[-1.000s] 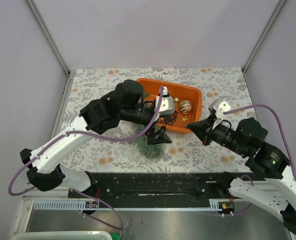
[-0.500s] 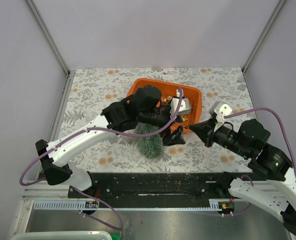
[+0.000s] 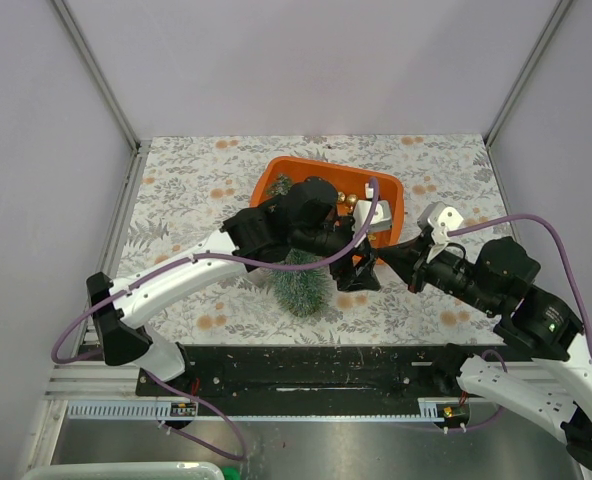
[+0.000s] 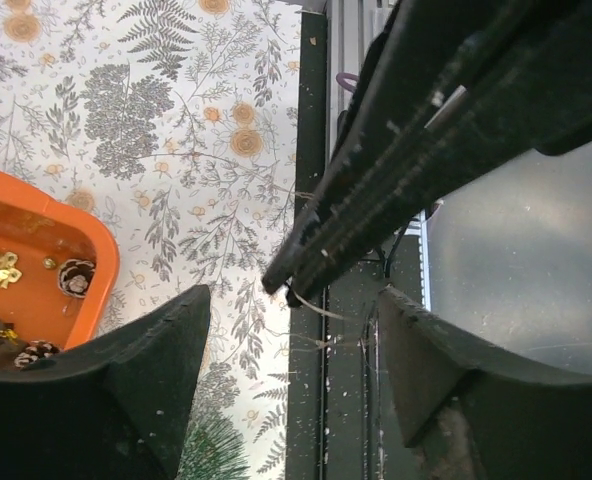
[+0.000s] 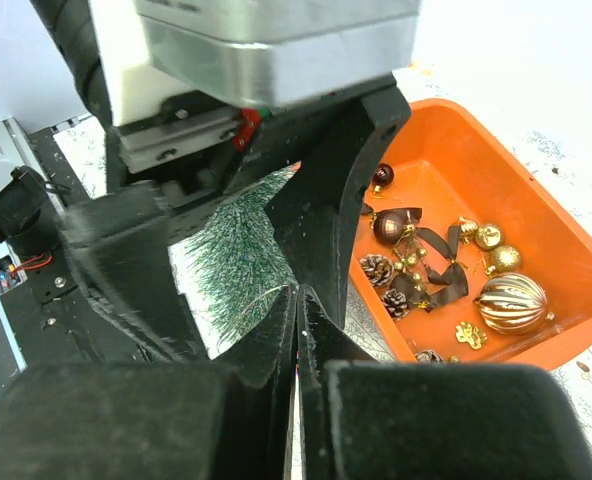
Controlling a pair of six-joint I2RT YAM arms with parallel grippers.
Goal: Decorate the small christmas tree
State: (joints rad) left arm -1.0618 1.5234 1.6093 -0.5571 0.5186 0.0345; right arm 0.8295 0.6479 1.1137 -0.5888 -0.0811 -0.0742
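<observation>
Swung right since a second ago, left gripper [image 3: 359, 272] is now held off the near edge of the glossy orange tray [image 3: 391, 190], jaws spread and empty around the pinched-shut tip of right gripper [image 3: 388, 255]. The bristly frosted cone tree [image 3: 301, 288] is seen on floral cloth [image 3: 196, 170] by the tray's near-left edge, partly hidden under the left arm; open cloth is left to its left.

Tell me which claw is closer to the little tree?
Left. The left gripper hangs beside the small christmas tree; the right gripper sits beyond the left one, farther off.
</observation>
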